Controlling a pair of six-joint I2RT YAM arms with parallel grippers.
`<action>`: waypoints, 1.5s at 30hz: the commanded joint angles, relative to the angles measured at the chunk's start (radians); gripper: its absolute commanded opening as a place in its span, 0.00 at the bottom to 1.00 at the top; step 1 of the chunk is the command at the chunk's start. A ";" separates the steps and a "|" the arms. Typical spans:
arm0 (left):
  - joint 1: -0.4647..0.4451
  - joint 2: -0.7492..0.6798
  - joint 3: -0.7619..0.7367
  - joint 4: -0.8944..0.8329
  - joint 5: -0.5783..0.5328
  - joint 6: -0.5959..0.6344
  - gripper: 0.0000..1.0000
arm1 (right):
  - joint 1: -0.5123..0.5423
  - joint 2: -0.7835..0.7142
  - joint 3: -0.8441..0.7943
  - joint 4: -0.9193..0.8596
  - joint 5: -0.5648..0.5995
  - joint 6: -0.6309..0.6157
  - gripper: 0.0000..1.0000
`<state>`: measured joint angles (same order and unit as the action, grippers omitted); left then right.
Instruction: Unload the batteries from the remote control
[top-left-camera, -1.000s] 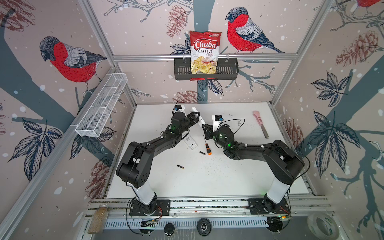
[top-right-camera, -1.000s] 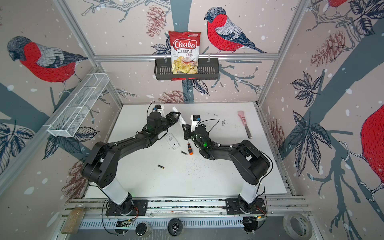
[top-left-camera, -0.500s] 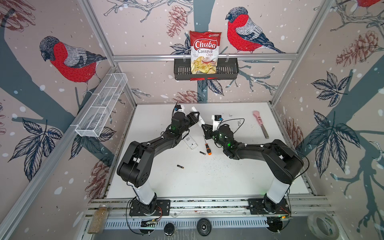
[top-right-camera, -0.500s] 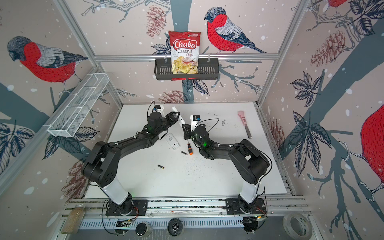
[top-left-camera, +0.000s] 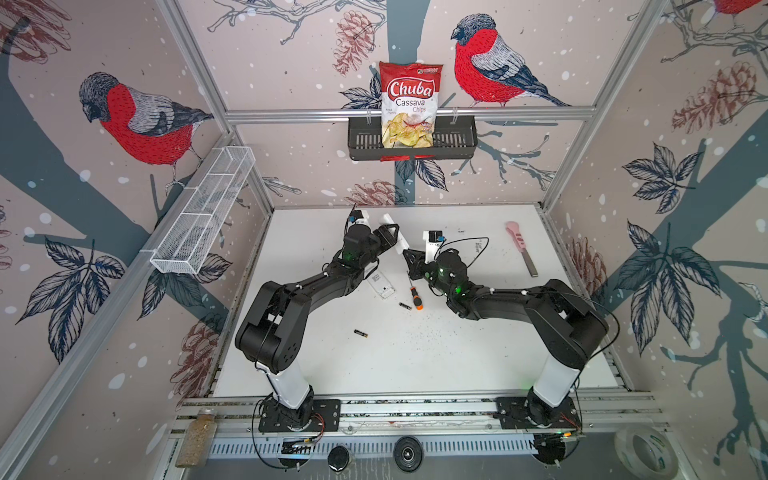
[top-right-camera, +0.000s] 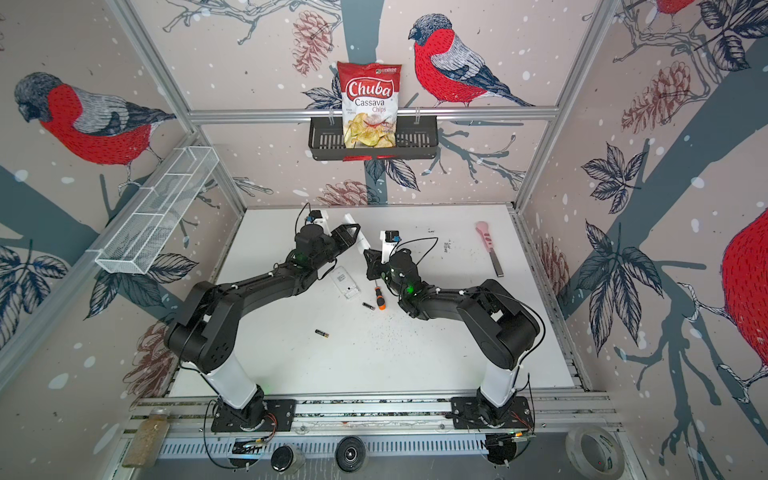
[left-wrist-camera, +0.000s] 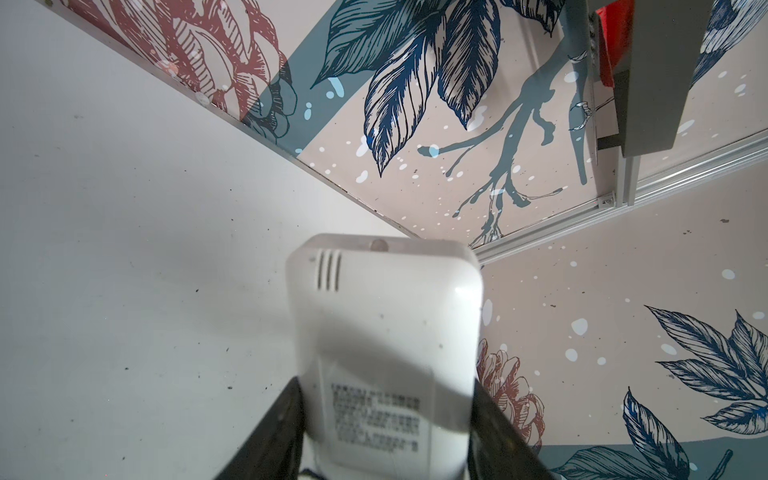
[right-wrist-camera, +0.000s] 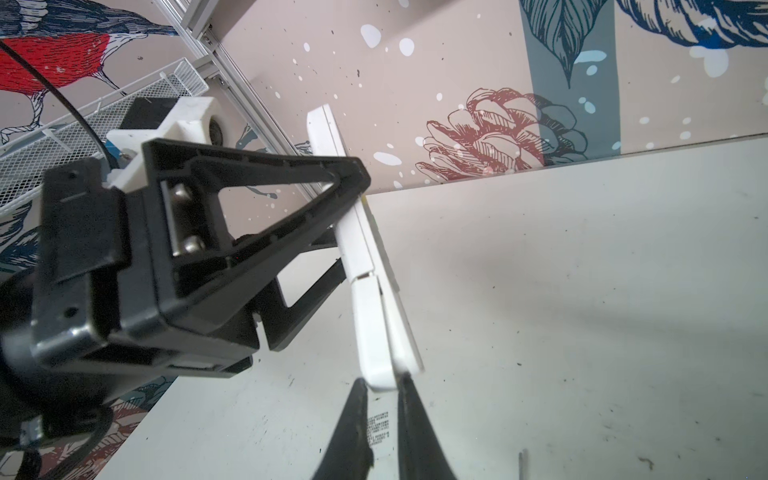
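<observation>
White worktop (top-left-camera: 415, 365), speckled with dark crumbs; both black arms reach in toward its middle. A white wire-mesh basket (top-left-camera: 203, 216) hangs on the left wall. A black slotted plastic basket (top-left-camera: 457, 141) on the back rail holds a red-and-white bag of cassava chips (top-left-camera: 409, 106), upright.

Your left hand (left-wrist-camera: 386, 399) grips the white rectangular plastic remote control (left-wrist-camera: 386, 332) across its width, one black finger (left-wrist-camera: 282, 415) on each long edge, printed label facing the wrist camera. In both top views the remote is held up off the worktop, tilted, between the two hands. The right wrist view shows it edge-on (right-wrist-camera: 365, 266).

Your right hand (right-wrist-camera: 382, 399) is closed, fingertips right at the remote's near end. You cannot tell whether they pinch it. The battery bay does not show in any view.

A pink-handled flat tool with a metal blade (top-left-camera: 521, 249) lies well apart, near the right edge. A white flat plastic cover piece (top-left-camera: 381, 286) lies on the worktop just beside the left forearm. An orange-and-black-handled screwdriver (top-left-camera: 414, 297) lies near it, toward the right arm.

Two small black cylindrical batteries with gold ends are out of the remote, lying on their sides. One (top-left-camera: 405, 306) sits just beside the screwdriver's handle. The other (top-left-camera: 360, 332) lies apart, nearer the front.
</observation>
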<state>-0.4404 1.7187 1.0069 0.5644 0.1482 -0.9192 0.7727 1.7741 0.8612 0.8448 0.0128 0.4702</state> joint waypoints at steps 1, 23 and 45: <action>-0.002 0.002 -0.002 0.046 -0.002 0.003 0.37 | 0.005 0.005 0.014 0.064 -0.030 -0.004 0.18; 0.000 0.006 0.002 0.040 -0.003 0.007 0.37 | -0.004 0.049 0.082 0.033 -0.061 0.001 0.19; 0.003 0.023 -0.001 0.049 -0.004 0.001 0.37 | 0.006 0.028 0.060 0.042 -0.077 0.008 0.25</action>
<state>-0.4381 1.7378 1.0073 0.5945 0.1131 -0.9195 0.7738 1.8050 0.9104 0.8188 -0.0376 0.4747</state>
